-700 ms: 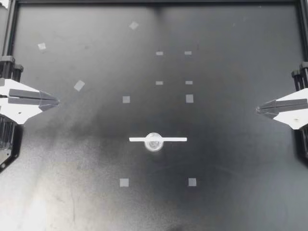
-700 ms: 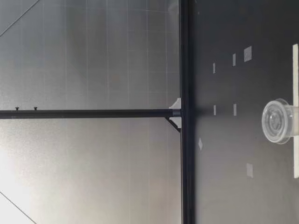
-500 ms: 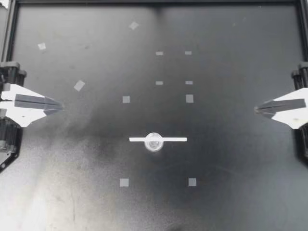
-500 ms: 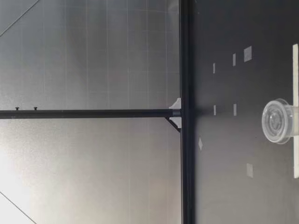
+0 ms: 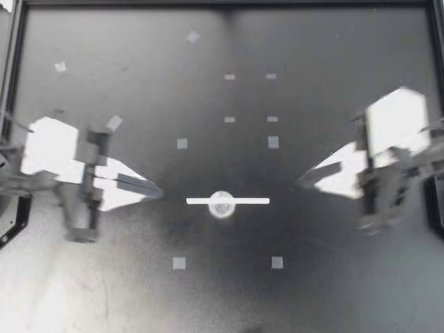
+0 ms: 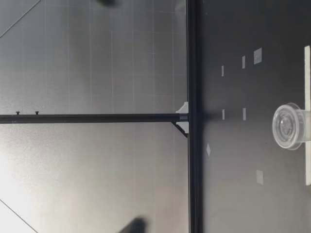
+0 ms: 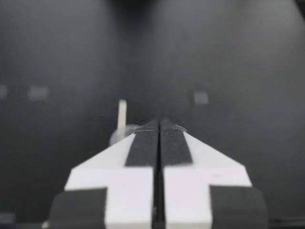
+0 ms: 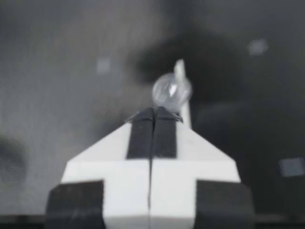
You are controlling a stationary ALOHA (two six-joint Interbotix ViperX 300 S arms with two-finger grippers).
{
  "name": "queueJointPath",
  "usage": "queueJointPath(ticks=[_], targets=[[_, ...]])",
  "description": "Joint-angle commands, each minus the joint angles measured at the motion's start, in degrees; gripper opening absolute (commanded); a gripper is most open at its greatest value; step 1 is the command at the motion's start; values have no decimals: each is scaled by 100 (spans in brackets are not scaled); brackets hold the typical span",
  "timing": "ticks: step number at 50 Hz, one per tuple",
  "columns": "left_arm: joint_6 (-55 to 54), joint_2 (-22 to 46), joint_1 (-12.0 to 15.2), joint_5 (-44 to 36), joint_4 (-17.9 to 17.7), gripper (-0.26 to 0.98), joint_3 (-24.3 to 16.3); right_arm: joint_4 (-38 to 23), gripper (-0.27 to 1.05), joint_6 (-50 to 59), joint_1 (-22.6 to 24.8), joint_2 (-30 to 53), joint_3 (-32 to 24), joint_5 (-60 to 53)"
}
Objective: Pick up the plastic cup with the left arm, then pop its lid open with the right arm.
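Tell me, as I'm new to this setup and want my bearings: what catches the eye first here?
A small clear cup sits on the middle of a white strip near the centre of the dark table. My left gripper and my right gripper, both shut and empty, point at it from either side.

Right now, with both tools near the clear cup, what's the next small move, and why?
Probably open the left tool: both it and the right tool are shut, pointing at the clear cup on the white strip, neither touching it.
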Motion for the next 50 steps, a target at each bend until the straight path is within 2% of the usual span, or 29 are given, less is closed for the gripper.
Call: queueJointPath(ticks=[1, 11, 15, 25, 29, 50], targets=[[-88, 466, -9, -360, -9, -10, -141, 9, -9, -9, 158, 598, -352, -387], [-343, 1336, -9, -1090, -9, -1, -88, 9, -9, 202, 185, 1512, -571, -1081], [-352, 1600, -9, -1134, -9, 8, -141, 18, -9, 308, 185, 1784, -624, -1222], [-316, 2197, -9, -1230, -9, 40, -308, 9, -9, 501, 185, 2452, -844, -1424], [-316, 2373, -9, -1371, -18, 48, -343, 9, -9, 510, 185, 2610, -914, -1494], [-316, 3313, 62, -1547, -149, 50, -782, 9, -9, 703, 44, 3243, -1143, -1679]])
